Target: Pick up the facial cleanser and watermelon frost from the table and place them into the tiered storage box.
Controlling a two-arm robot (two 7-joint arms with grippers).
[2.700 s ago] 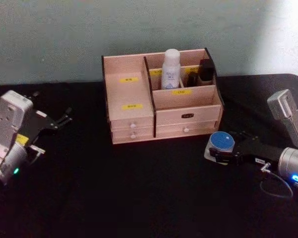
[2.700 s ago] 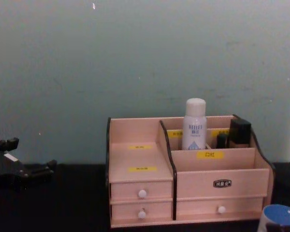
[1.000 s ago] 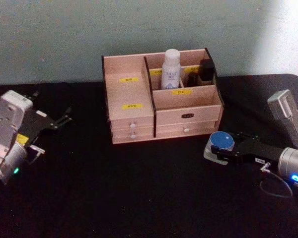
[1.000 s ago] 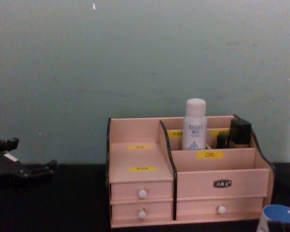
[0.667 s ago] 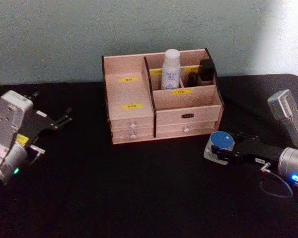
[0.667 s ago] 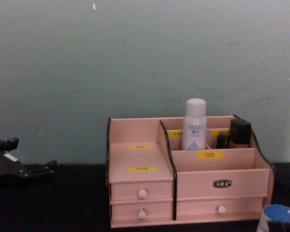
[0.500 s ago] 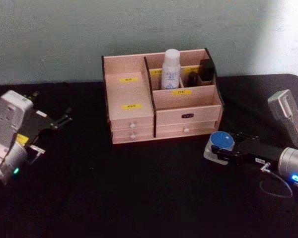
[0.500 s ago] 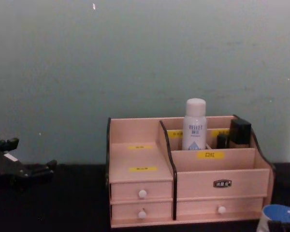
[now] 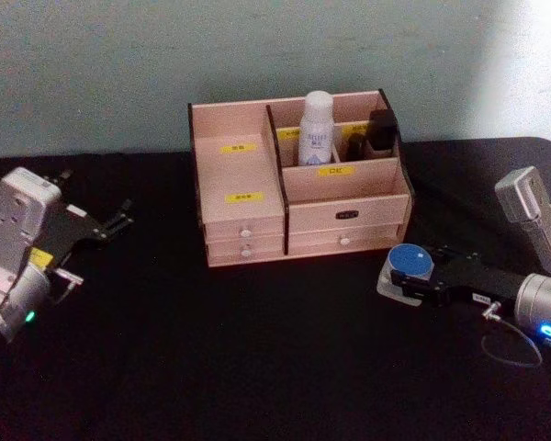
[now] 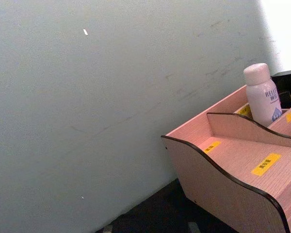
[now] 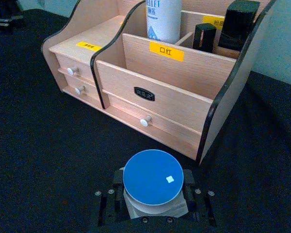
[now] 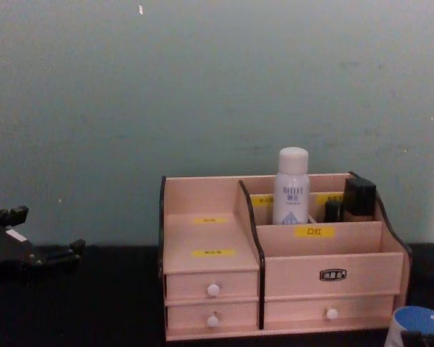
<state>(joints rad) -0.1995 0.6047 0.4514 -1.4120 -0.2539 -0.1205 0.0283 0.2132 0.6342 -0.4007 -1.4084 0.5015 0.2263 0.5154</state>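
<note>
The tiered storage box stands at the back middle of the black table. A white bottle, the facial cleanser, stands upright in one of its rear compartments. The watermelon frost, a white round jar with a blue lid, rests on the table to the right of the box's front. My right gripper is shut on this jar; the right wrist view shows the jar between the black fingers, just in front of the box's drawers. My left gripper is open and idle far to the left.
Black containers fill the rear right compartments beside the bottle. The box's left tier and front right compartment hold nothing. A pale green wall rises right behind the box. A cable loops by my right wrist.
</note>
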